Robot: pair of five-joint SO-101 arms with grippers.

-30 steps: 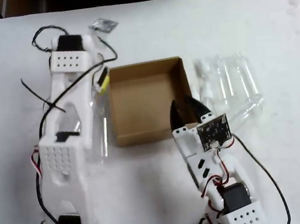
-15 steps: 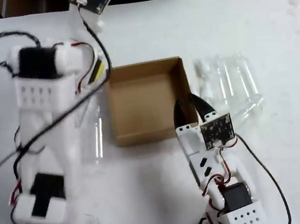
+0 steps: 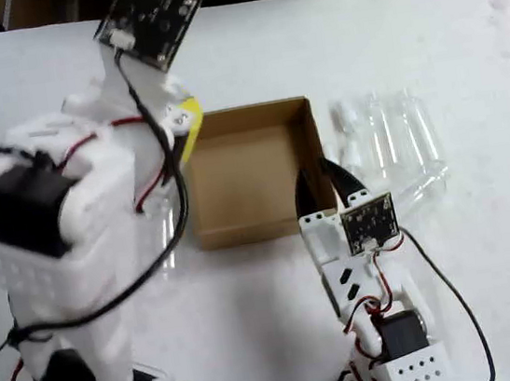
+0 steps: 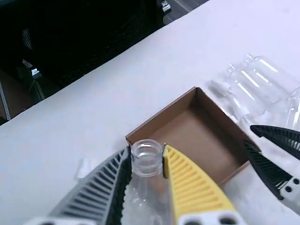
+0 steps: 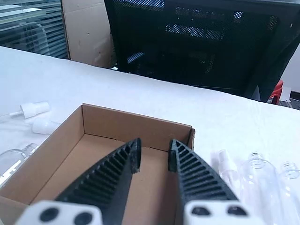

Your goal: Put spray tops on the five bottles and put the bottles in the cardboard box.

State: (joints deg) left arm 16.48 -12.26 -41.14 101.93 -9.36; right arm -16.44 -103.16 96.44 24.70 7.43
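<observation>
My left gripper [image 4: 146,164], with one grey and one yellow finger, is shut on the neck of a clear bottle [image 4: 146,157] that has no spray top. It holds the bottle above the table, at the left edge of the cardboard box [image 4: 201,136]. In the high view the left arm [image 3: 65,244] stands raised beside the box [image 3: 233,170]. My right gripper [image 5: 153,155] has black fingers, is open and holds nothing. It hovers over the near right part of the box [image 5: 101,124], as the high view shows for the right gripper [image 3: 323,182].
Several clear bottles [image 3: 399,139] lie on the table right of the box, with a white spray top [image 3: 348,122] beside them. Two more spray tops [image 5: 33,110] and a lying bottle [image 5: 14,157] are on the box's other side. Cables hang off both arms.
The left arm has risen from low beside the box to high up near the camera, taking the bottle with it. The right arm has barely moved.
</observation>
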